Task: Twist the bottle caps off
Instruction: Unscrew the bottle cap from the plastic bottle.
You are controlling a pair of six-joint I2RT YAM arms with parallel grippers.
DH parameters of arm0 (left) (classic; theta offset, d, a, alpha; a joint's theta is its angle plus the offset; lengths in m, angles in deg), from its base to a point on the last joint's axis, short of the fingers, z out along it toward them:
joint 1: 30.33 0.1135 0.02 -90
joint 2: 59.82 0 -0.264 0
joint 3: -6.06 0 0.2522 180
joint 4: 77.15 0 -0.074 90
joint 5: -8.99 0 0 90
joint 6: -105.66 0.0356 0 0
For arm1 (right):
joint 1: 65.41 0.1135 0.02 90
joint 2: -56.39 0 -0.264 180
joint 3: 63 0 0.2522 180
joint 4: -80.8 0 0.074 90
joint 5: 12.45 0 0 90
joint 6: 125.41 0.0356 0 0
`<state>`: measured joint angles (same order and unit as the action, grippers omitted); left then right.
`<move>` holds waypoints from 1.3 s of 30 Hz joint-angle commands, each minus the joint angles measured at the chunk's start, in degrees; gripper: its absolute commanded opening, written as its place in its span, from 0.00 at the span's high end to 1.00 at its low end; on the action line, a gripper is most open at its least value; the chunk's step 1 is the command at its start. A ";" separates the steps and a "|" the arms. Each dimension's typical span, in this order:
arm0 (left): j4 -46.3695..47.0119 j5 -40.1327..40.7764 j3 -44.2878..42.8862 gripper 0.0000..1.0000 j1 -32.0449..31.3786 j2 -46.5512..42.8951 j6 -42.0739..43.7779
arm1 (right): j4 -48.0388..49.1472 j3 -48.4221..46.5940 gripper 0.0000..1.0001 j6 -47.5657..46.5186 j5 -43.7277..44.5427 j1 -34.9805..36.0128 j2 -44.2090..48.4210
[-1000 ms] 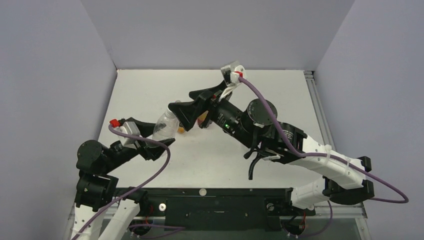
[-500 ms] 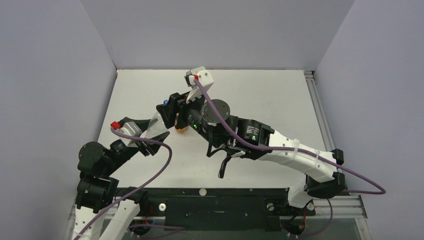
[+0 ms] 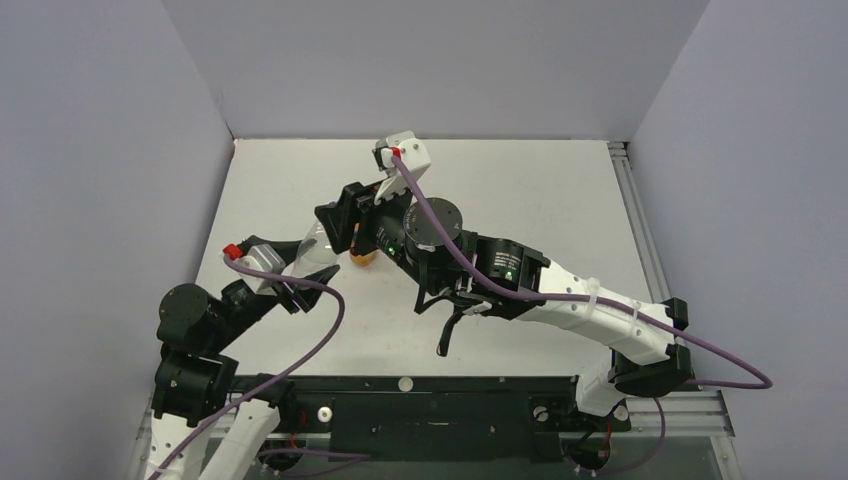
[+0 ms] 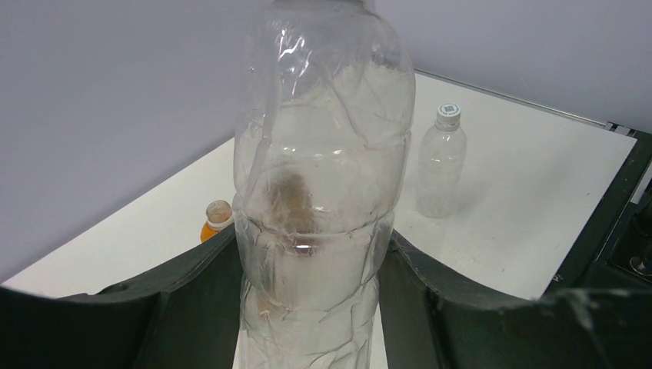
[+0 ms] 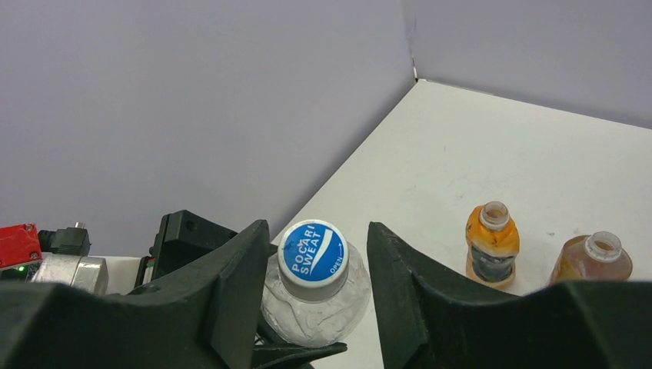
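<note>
My left gripper point(image 4: 311, 307) is shut on the body of a crumpled clear bottle point(image 4: 319, 192) and holds it upright near the table's left side point(image 3: 318, 245). The blue cap point(image 5: 311, 250) sits on that bottle's neck. My right gripper point(image 5: 317, 257) stands over it, open, a finger close on each side and a narrow gap showing by the right finger. From above, the right gripper point(image 3: 336, 222) hides the cap. An orange bottle point(image 5: 492, 246) and a reddish-brown bottle point(image 5: 593, 261) stand with bare necks. A small clear bottle point(image 4: 440, 161) carries a white cap point(image 4: 448, 114).
The orange bottle point(image 3: 363, 258) stands just right of the held bottle, under my right wrist. The left wall runs close beside both grippers. The right arm stretches diagonally across the white table point(image 3: 560, 200) from its base at the near right.
My right gripper swung left from over the small bottles to above the held bottle's top, and its jaws narrowed round the blue cap. The left gripper kept its grip but shifted and turned slightly.
</note>
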<state>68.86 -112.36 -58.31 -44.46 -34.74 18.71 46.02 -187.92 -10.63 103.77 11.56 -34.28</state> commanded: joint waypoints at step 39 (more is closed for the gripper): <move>10.45 -18.72 -3.23 1.00 0.24 4.06 -17.70 | 19.19 24.89 0.20 -7.00 -22.82 -5.76 23.60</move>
<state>84.18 -143.40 -59.18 -44.48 -29.75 -9.99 63.86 -159.52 -18.48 62.57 2.99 -11.11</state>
